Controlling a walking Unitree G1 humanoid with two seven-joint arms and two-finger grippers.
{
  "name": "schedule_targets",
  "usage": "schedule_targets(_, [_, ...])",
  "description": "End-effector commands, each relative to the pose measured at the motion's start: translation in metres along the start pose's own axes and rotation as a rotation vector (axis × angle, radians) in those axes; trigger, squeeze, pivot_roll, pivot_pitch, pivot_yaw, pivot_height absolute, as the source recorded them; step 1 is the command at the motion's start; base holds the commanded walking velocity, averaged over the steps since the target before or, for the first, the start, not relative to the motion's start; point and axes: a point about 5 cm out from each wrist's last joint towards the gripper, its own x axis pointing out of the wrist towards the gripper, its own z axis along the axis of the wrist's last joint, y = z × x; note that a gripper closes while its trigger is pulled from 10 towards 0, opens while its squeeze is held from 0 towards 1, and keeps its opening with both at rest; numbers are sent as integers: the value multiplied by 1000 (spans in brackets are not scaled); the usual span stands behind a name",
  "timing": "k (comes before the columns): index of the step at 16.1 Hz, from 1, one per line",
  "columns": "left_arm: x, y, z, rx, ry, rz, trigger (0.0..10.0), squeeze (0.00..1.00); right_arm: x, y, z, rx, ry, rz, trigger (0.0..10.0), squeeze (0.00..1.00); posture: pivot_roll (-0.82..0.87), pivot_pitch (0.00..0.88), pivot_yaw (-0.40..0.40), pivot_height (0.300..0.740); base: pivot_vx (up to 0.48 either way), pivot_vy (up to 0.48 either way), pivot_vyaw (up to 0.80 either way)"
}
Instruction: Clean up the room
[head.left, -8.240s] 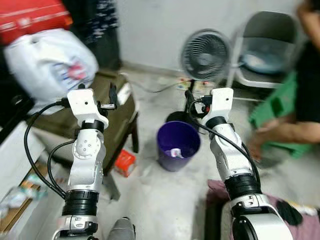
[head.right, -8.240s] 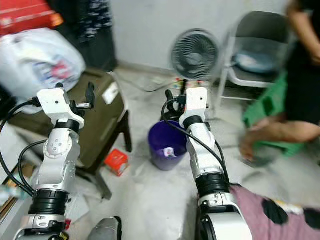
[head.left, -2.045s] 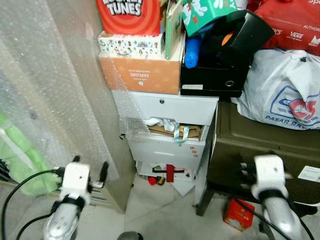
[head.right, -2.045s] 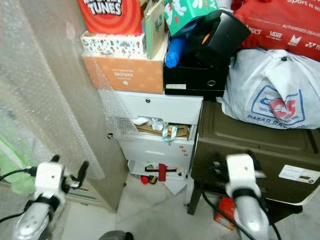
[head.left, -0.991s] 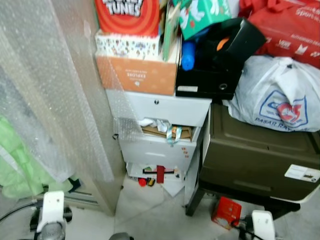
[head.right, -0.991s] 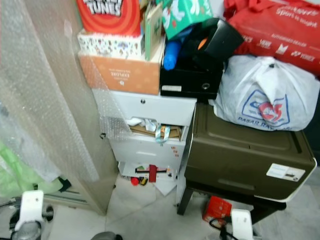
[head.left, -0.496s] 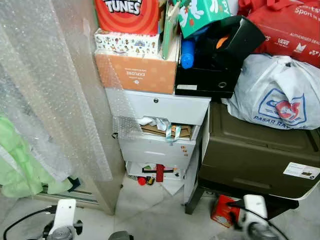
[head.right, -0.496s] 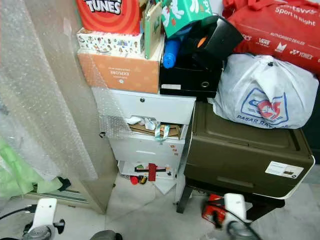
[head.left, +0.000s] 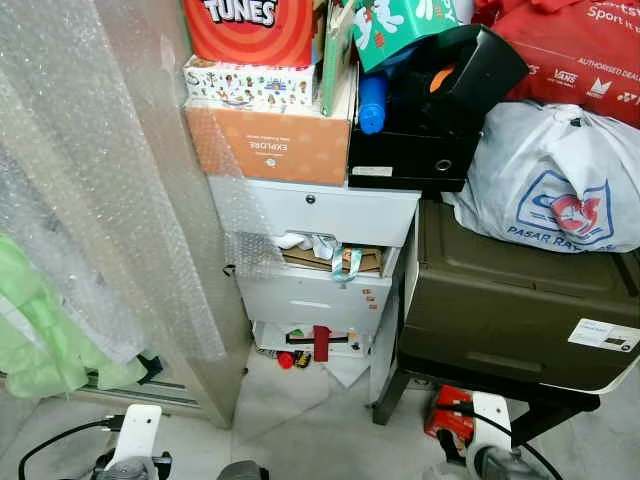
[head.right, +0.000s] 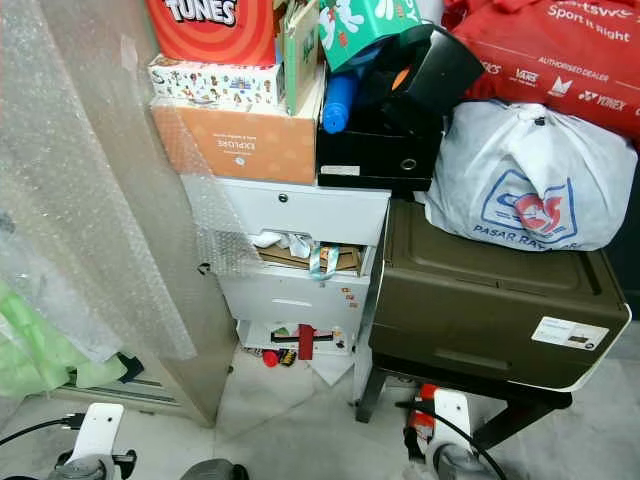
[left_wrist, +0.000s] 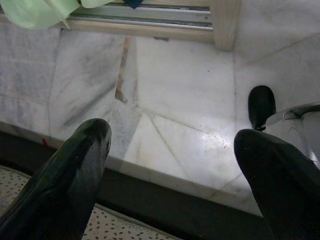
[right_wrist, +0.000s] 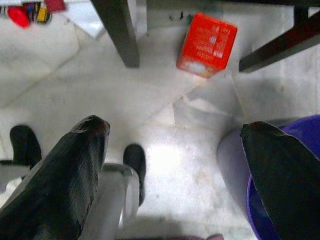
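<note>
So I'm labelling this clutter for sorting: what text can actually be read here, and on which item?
"TUNES": red box at the top of the stack.
"EXPLORE": orange box beneath it; the smaller line is unreadable.
"PASAR R...": white plastic bag, partly cut off.
"VANS", "AUTHORISED DEALER", "YONEX": red bag.
White labels on the olive trunk, the black box and the small red carton: too small to read.

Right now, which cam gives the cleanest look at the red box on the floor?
Right wrist view: the red box lies whole and unblocked on the tiles between the dark stand legs, seen past the open right gripper. In both eye views it sits at the bottom edge under the olive bin, partly hidden by the right arm.
</note>
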Motion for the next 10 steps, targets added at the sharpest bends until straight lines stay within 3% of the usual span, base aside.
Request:
schedule_targets(1, [0, -1, 1, 11, -9, -5, 10000, 0, 0, 0, -5, -34, 29, 17, 10000, 0, -33, 0, -1, 740, 0, 0, 0])
schedule_targets(6, [-1, -12, -4, -46, 1, 13, 10000, 0, -2, -18, 7, -150, 18, -10, 10000, 0, 1, 0, -101, 740, 0, 0, 0])
schedule_targets(10, [-3, -23, -13, -102, 24, 6, 10000, 0, -2, -26, 16, -157, 9, -55, 10000, 0, 13, 0, -116, 740, 0, 0, 0])
